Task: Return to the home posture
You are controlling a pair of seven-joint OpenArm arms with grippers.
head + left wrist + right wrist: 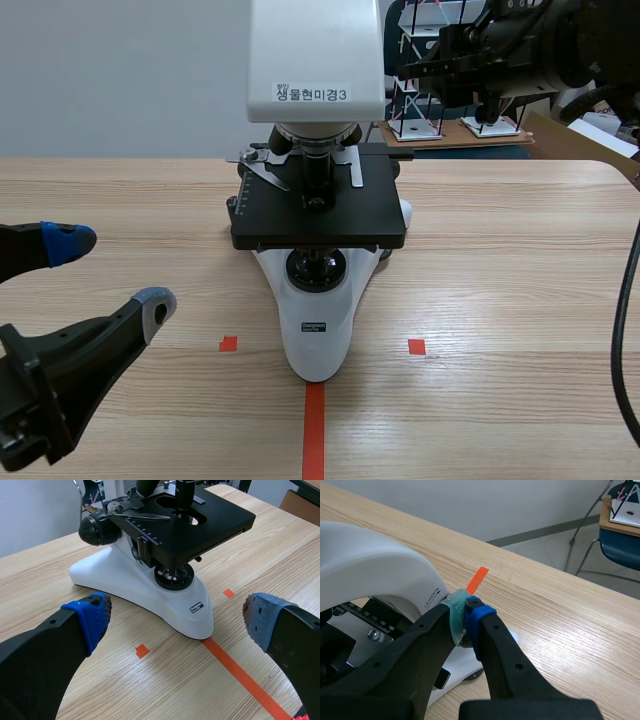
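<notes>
Left gripper: the left gripper [110,272] hangs low over the near left part of the table, fingers spread wide with nothing between them; one blue pad [65,240] and one grey pad [155,305] point toward the microscope, well short of it
Right gripper: the right gripper [465,615] is raised high at the far right, level with the microscope's head and near it; its two pads are pressed together and pinch nothing
Microscope: a white-and-black microscope [320,330] stands upright in the middle of the table, its black stage [320,215] level and its white base [150,595] pointing toward the robot; neither gripper touches it, as far as the wrist views show
Table and marks: the pale wooden table [500,300] carries an orange-red tape line [313,430] that runs up to the tip of the base, with a small square mark on either side
Background: beyond the table's far edge stands a stick model [415,80] on a board, and the right wrist view shows a blue chair [620,545] on the floor
Progress: the left arm looks close to a rest pose, low, drawn in and clear of the instrument, so its part seems largely done
Left to do: the right arm looks the further from home; by this reading it must draw away from the microscope's head and come down to its own side without brushing the instrument
</notes>
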